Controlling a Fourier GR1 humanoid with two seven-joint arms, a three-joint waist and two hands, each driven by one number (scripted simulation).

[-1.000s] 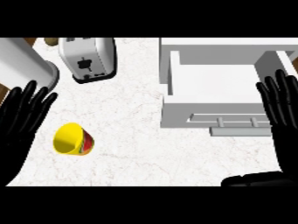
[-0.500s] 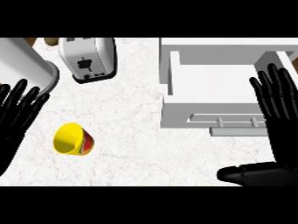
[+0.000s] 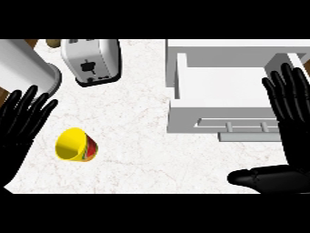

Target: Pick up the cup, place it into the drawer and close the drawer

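Note:
A yellow cup (image 3: 75,144) with a red and green side stands upright on the white counter, its mouth facing up. My left hand (image 3: 16,126) is open at the left edge, fingers straight, just left of the cup and not touching it. My right hand (image 3: 298,123) is open over the right side of the open white drawer (image 3: 217,82), thumb stretched out low toward the left. The drawer's handle (image 3: 241,125) shows on its front panel.
A silver toaster (image 3: 90,61) stands at the back, left of the drawer. A large white rounded appliance (image 3: 16,68) fills the back left corner. The counter runs on past the bottom of the view.
My left hand has slid down and left, away from the white appliance. My right hand has shifted slightly left, with its thumb reaching further left. The cup has not moved.

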